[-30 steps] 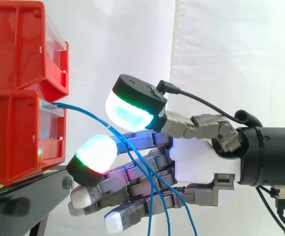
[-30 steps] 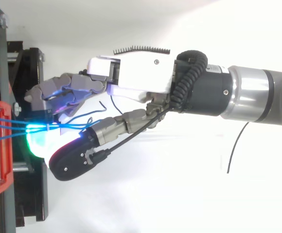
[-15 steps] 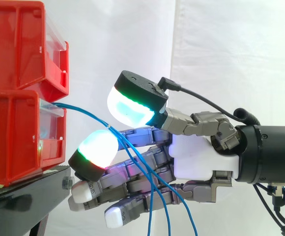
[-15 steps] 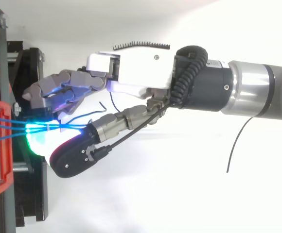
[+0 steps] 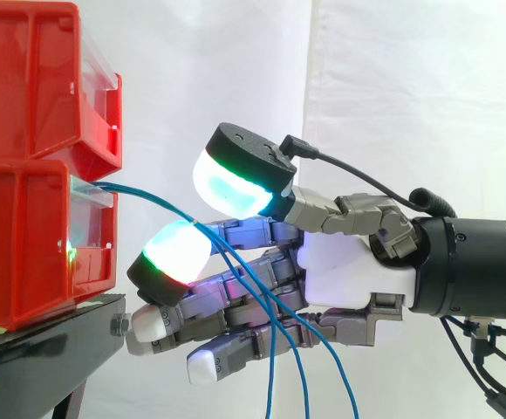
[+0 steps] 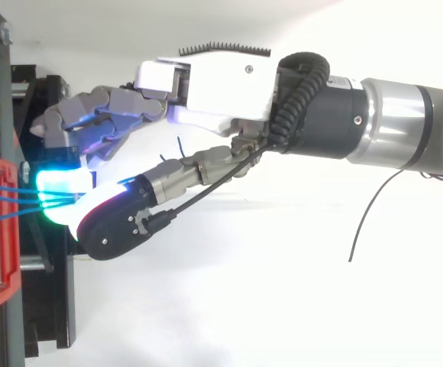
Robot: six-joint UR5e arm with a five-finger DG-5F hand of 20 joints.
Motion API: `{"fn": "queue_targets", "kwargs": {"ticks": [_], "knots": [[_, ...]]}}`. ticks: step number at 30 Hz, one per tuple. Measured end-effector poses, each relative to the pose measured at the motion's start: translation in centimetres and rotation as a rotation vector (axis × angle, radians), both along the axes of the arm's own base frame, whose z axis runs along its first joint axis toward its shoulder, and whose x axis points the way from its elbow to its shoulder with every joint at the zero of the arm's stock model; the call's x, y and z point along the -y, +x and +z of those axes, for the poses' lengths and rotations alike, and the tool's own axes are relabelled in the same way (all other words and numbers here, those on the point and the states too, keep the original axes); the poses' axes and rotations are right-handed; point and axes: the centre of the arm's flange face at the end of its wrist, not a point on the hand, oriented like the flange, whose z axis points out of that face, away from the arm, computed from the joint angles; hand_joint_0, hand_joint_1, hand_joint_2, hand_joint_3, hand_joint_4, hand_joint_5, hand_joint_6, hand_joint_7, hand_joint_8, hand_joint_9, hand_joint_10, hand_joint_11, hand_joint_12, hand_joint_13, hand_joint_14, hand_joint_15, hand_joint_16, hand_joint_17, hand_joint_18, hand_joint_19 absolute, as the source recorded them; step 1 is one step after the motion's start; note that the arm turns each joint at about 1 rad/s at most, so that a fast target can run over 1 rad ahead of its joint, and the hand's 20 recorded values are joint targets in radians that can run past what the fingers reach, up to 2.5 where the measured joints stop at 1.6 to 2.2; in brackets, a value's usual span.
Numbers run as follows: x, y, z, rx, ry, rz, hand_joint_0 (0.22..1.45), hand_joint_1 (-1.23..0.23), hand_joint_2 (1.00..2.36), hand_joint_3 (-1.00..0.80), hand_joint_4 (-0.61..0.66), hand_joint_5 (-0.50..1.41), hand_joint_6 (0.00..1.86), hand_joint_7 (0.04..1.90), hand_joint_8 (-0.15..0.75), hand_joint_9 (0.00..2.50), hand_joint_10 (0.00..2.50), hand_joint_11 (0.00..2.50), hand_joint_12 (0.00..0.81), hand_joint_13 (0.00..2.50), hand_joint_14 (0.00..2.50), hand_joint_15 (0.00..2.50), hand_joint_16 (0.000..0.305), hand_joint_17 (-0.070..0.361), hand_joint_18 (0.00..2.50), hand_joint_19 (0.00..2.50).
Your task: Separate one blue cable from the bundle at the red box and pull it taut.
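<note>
hand [image 5: 349, 279] sl. higher, thumb [image 6: 118, 222] now over cables [image 5: 148, 199]

Blue cables [image 5: 153, 199] leave the side view's bottom edge; red bins [image 5: 26, 236] are cropped at left.

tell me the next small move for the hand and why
Probably close the thumb down to pinch just one of the blue cables against the fingers. In the side view they run bunched from the lower red box over a glowing fingertip of the hand, then hang loose; a gap shows under the thumb, so nothing looks gripped yet.
</note>
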Motion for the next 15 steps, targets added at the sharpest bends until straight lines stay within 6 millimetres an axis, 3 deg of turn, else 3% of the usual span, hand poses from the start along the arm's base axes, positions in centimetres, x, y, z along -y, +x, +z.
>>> {"fn": "queue_targets", "kwargs": {"ticks": [9, 15], "knots": [[0.02, 0.06, 0.14, 0.007, -0.017, 0.001, 0.57, -0.67, 1.0, -0.5, 0.19, -0.15, 0.62, 1.17, 0.301, 0.66, 0.01, 0.53, 0.333, 0.39, 0.01, 0.23, 0.047, 0.105, 0.47, 0.59], [-0.49, 0.16, 0.18, 0.011, -0.021, 0.006, 0.59, -0.62, 1.0, -0.46, 0.18, -0.16, 0.67, 1.11, 0.298, 0.67, 0.02, 0.53, 0.331, 0.4, 0.01, 0.25, 0.046, 0.103, 0.47, 0.6]]}}
